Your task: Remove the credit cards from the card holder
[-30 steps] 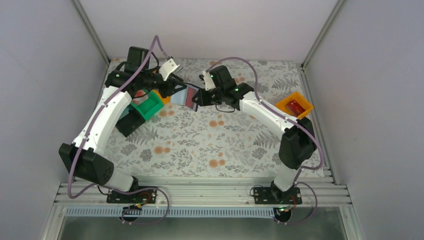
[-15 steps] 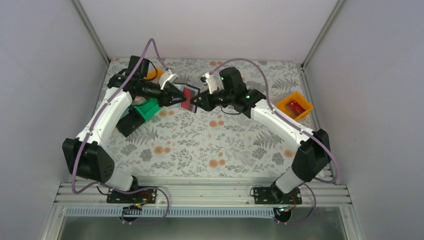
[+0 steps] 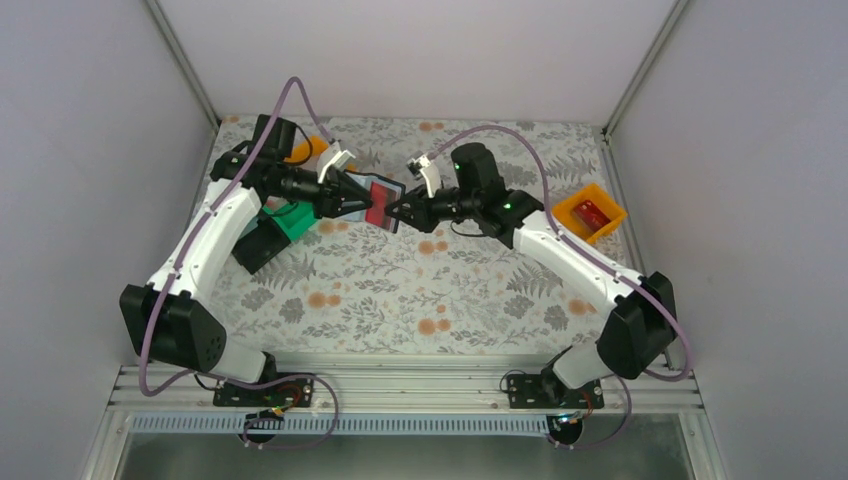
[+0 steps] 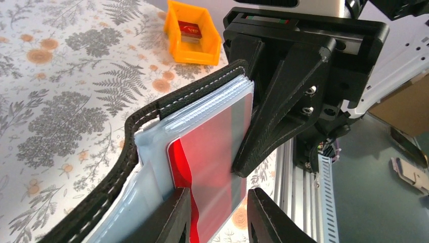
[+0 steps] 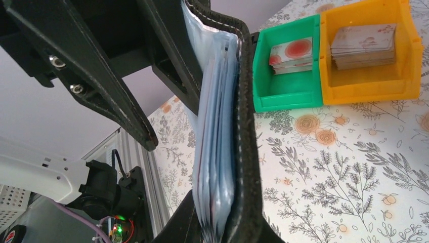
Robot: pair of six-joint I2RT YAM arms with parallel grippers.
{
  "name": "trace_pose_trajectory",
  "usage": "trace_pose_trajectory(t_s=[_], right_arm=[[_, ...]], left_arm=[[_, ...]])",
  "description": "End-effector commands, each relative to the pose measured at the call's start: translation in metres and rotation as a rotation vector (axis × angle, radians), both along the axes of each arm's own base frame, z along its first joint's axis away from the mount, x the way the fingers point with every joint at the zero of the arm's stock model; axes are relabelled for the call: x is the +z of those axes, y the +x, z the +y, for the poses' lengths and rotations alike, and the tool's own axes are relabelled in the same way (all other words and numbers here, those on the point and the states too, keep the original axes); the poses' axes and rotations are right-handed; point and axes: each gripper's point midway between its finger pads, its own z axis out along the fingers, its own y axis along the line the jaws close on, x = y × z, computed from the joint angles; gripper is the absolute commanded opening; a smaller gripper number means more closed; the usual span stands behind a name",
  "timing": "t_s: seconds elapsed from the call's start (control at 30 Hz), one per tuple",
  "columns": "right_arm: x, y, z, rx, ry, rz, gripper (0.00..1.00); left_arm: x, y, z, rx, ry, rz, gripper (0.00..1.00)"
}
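Closing in: left tool [image 3: 358,198] now level with holder [image 3: 385,203], straddling red card [image 4: 212,167], grip unclear; right tool [image 3: 405,212] pinching holder's right edge aloft. Card not out; pull likely next.

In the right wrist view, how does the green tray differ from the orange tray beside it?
The orange tray looks larger than the green tray. The green tray's top card shows red circles; the orange tray's stack looks grey-brown and thicker. Both are open boxes holding cards, side by side on the table.
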Motion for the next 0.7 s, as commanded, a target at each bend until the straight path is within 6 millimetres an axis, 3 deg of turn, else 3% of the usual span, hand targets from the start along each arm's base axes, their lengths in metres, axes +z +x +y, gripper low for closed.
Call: trace_pose_trajectory(t_s=[0.0, 0.3, 0.5, 0.67], right_arm=[[0.059, -0.035, 0.005, 0.166, 0.163, -0.162, 0.04], [0.068, -0.042, 0.001, 0.188, 0.175, -0.21, 0.04], [0.078, -0.054, -0.001, 0.239, 0.208, -0.248, 0.04], [0.087, -0.059, -0.005, 0.251, 0.219, -0.293, 0.04]], left_arm=[[-0.003, 0.005, 0.0, -0.013, -0.01, -0.058, 0.29], [0.003, 0.005, -0.003, -0.04, -0.033, -0.075, 0.31], [0.014, 0.004, -0.009, -0.056, -0.075, -0.081, 0.44], [0.021, -0.013, -0.036, -0.139, -0.094, -0.085, 0.56]])
